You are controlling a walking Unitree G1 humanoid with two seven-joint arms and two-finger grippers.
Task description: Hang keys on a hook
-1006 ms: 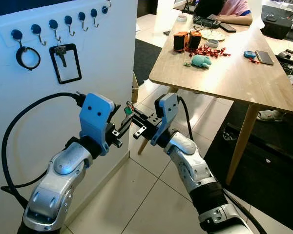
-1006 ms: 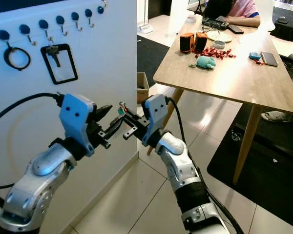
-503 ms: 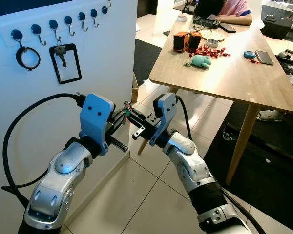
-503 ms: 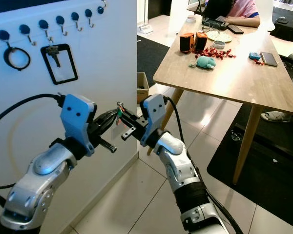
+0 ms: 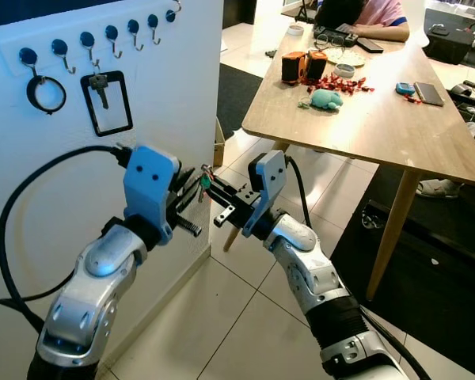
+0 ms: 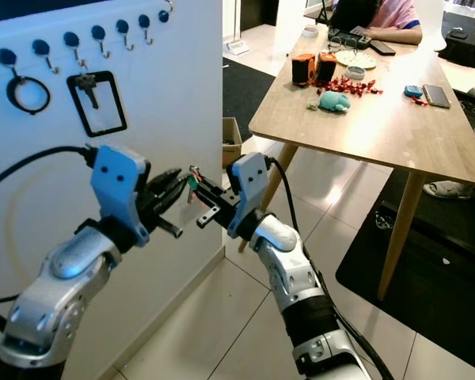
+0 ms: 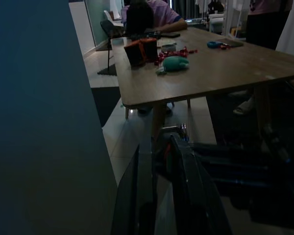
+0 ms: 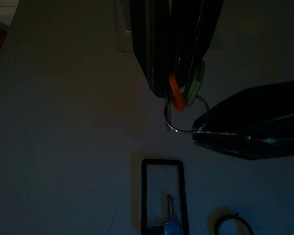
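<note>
Keys [image 8: 182,93] pinched in shut right claw [image 5: 208,181] — ring dangling at left claw [image 5: 191,190] tips, grip unclear — hooks [image 5: 111,39] well above both.

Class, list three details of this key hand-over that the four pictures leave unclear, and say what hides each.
1. Key blades: the right pincer covers the orange and green tagged key bunch, right wrist view.
2. Left pincer grip on the metal key ring: too small, eye views.
3. Seated person: cut off by the edge.
</note>
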